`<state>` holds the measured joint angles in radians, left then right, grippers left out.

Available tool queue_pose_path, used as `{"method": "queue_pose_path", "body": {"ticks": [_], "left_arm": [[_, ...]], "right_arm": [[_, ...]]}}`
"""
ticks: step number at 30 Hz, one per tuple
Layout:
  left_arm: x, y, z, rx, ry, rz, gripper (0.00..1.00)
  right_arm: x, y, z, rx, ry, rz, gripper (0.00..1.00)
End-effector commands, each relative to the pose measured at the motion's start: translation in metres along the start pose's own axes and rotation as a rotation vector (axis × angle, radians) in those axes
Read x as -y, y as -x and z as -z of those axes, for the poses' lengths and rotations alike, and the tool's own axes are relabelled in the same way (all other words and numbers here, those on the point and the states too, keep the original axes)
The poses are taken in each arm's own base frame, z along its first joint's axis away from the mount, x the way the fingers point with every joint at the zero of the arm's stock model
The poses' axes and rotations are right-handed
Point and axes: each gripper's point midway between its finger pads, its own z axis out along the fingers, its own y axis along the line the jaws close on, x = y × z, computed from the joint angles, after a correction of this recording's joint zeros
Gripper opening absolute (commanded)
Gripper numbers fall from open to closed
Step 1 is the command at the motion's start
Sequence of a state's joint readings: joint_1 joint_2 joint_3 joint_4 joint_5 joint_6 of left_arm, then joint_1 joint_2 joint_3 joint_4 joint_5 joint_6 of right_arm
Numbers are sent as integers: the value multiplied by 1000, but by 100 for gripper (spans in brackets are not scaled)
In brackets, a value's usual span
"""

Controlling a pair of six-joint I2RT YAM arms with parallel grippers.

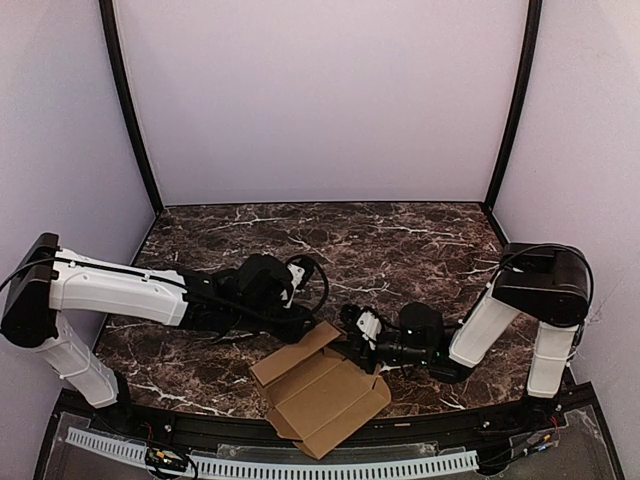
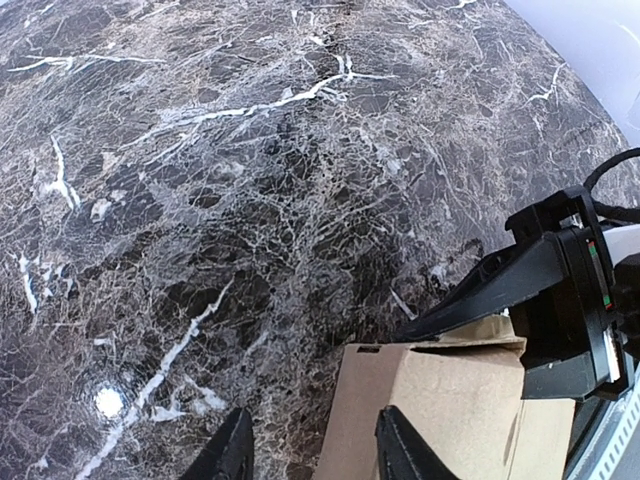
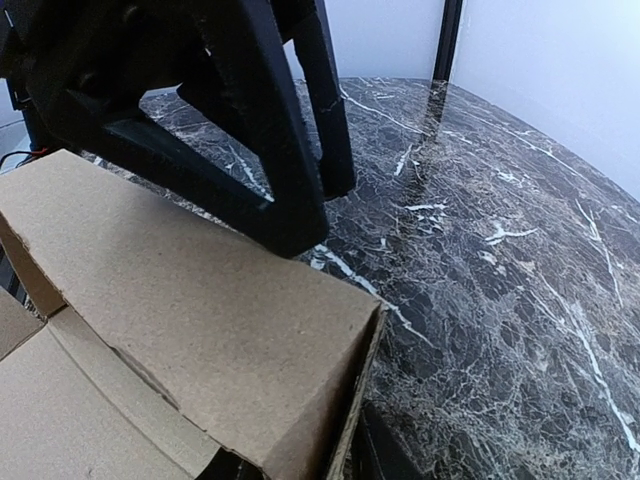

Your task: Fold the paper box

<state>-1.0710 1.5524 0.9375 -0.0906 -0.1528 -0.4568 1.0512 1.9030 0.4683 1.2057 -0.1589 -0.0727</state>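
Barely begun, with the paper box [image 1: 320, 395] lying mostly flat at the near edge of the table [image 1: 400, 240], one flap [image 3: 200, 300] raised between the fingers of the right gripper [image 1: 350, 322], clamped or not impossible to tell, left gripper [image 2: 312, 455] parted and empty beside it, other panels unfolded.

Nothing legible in any of the three views, no text, label, brand, number or sign. The paper box [image 1: 320, 395] shows plain brown cardboard with no print on the faces in view, and the tabletop [image 1: 400, 240] carries only white veining in dark marble.
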Motion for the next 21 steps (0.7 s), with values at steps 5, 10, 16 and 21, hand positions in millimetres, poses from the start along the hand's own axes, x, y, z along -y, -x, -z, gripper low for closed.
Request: {"method": "queue_pose_path", "body": {"ticks": [5, 10, 16, 21], "left_arm": [[9, 7, 0, -7, -37, 14, 41], [9, 6, 3, -20, -40, 5, 40], [18, 10, 13, -34, -82, -23, 40], [37, 7, 18, -72, -180, -32, 40]], "right_arm": [[-2, -10, 0, -42, -21, -17, 24], [-2, -16, -4, -73, -32, -16, 24], [2, -16, -10, -87, -60, -13, 18], [4, -13, -13, -87, -74, -9, 11]]}}
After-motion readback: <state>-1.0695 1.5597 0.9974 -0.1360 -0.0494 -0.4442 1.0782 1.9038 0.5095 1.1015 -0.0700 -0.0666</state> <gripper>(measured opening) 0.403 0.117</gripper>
